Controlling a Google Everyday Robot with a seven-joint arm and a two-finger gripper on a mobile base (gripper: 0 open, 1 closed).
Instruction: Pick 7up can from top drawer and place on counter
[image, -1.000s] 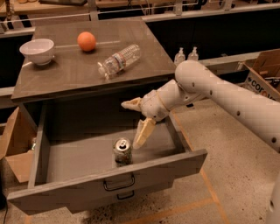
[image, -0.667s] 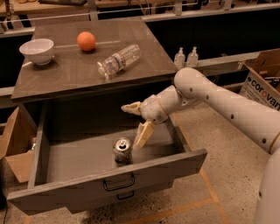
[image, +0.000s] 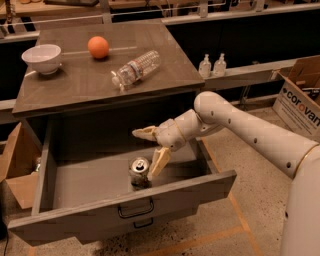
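Observation:
The 7up can (image: 139, 171) stands upright in the open top drawer (image: 125, 202), near the front panel with its dark handle (image: 135, 209). My gripper (image: 146, 152) is open inside the drawer, just right of and above the can. One finger (image: 159, 162) hangs down beside the can's right side, the other finger (image: 144, 132) points left above it. The counter (image: 85, 75) is the grey-brown wood top behind and above the drawer.
On the counter lie a white bowl (image: 42, 58), an orange (image: 98, 47) and a clear water bottle (image: 135, 68) on its side. A cardboard box (image: 302, 97) stands at the right, another (image: 17, 165) at the left. Two small bottles (image: 212, 65) stand on a pale ledge.
My arm has moved left and down. The gripper has come closer to the can, and its lower finger is now right beside it.

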